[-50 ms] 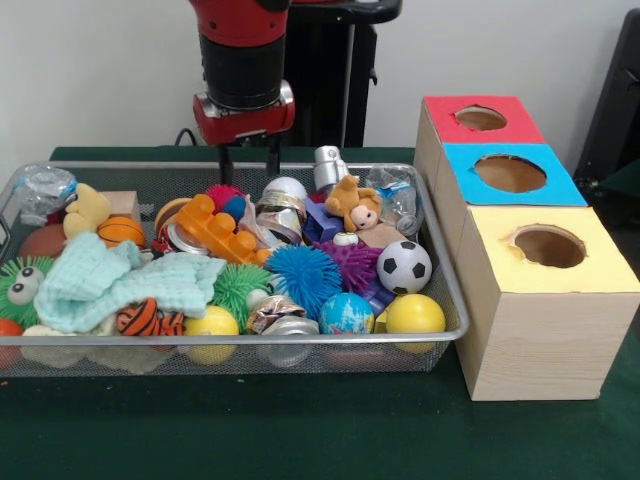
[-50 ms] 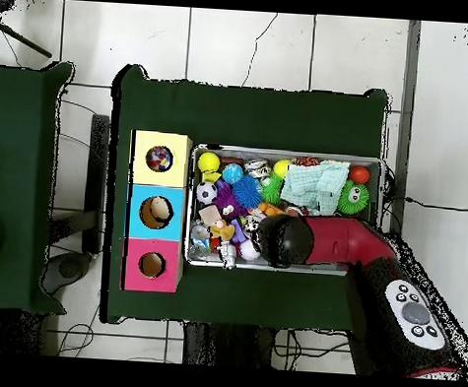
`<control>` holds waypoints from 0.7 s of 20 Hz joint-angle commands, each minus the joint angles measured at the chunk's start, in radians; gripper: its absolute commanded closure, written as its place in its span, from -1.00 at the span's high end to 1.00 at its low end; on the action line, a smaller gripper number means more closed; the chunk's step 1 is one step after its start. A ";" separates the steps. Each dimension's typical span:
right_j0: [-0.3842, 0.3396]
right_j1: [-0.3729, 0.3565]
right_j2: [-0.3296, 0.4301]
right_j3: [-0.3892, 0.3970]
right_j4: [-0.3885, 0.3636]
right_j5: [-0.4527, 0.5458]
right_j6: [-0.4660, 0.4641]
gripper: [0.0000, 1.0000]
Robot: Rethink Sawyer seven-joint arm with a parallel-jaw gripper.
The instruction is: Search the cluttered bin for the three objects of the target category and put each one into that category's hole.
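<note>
Arm (image 1: 243, 50): red shell at top, black cylindrical band below, red collar with silver metal trim at base. Tool (image 1: 250, 160): 2 thin dark fingers (image 1: 272, 157) under collar. Black pedestal column (image 1: 335, 70) behind arm. Overhead view: red link (image 2: 339, 242) with black rounded end cap at 9 o'clock; black segment at 5 o'clock carrying grey oval panel (image 2: 414, 313) with round buttons, red trim along edge.

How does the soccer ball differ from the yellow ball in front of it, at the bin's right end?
The soccer ball is white with black patches; the yellow ball is plain. The soccer ball lies farther back, against purple spiky toys; the yellow ball touches the bin's front rim. Both are round and similar in size.
</note>
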 commanded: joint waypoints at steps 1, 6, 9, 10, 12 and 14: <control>0.040 0.068 -0.038 0.026 -0.005 -0.109 0.179 1.00; 0.051 0.108 -0.049 -0.044 -0.005 -0.116 0.143 1.00; 0.057 0.112 -0.053 -0.092 0.002 -0.080 0.113 1.00; 0.060 0.117 -0.055 -0.110 0.003 -0.070 0.107 1.00; 0.067 0.130 -0.059 -0.143 0.008 -0.050 0.102 1.00; 0.068 0.137 -0.061 -0.155 0.012 -0.049 0.100 1.00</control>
